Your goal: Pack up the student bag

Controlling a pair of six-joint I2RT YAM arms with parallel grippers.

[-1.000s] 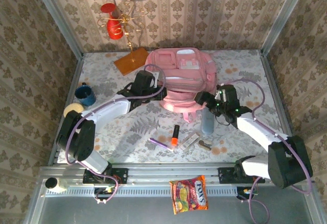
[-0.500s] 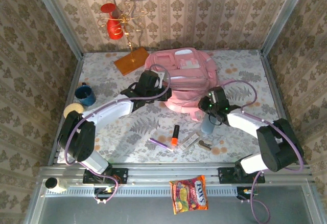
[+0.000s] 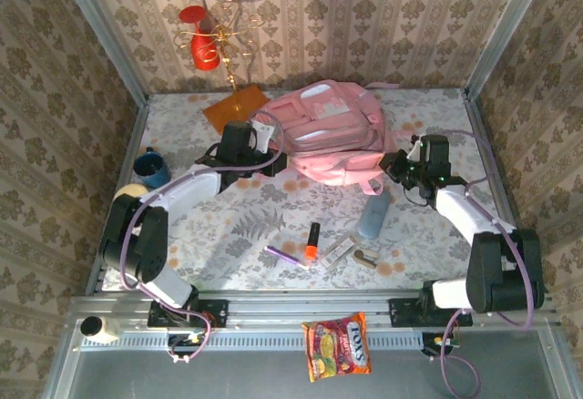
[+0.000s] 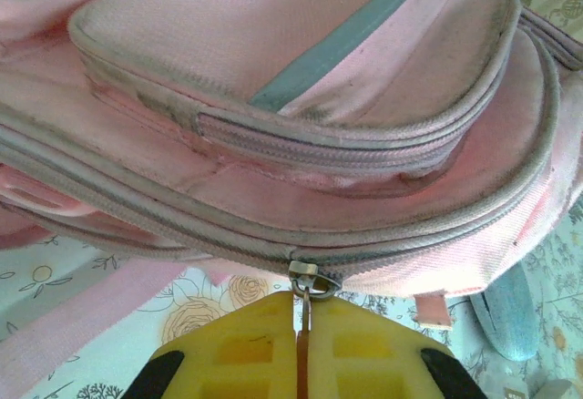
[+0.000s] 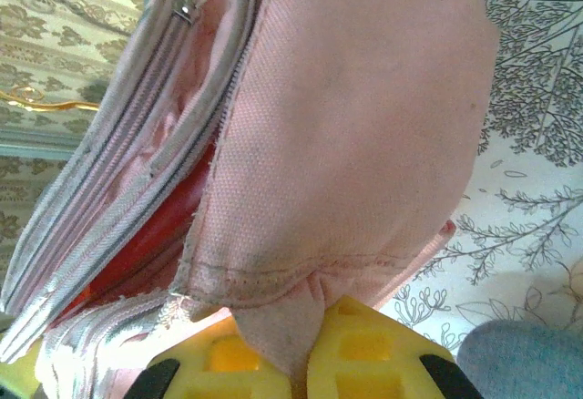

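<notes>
Floral-patterned tabletop (image 3: pixel 237 226) inside a wallpapered booth carries the student bag (image 3: pixel 323 130), which lies at the far middle between both arms. The left pincer (image 4: pixel 301 312) is closed tight on a metal zipper pull (image 4: pixel 308 282) at the bag's lower seam, probably so the zip can be drawn along. The right pincer (image 5: pixel 291 326) is clamped on a fold of pink fabric at the opposite edge. I judge this a brace, so the soft bag stretches rather than slides (red lining already shows through a gap). The grey-blue pencil pouch (image 3: pixel 373 217), orange marker (image 3: pixel 312 240) and purple pen (image 3: pixel 283 254) lie nearer the arms, apart from the bag and seemingly waiting to go in.
</notes>
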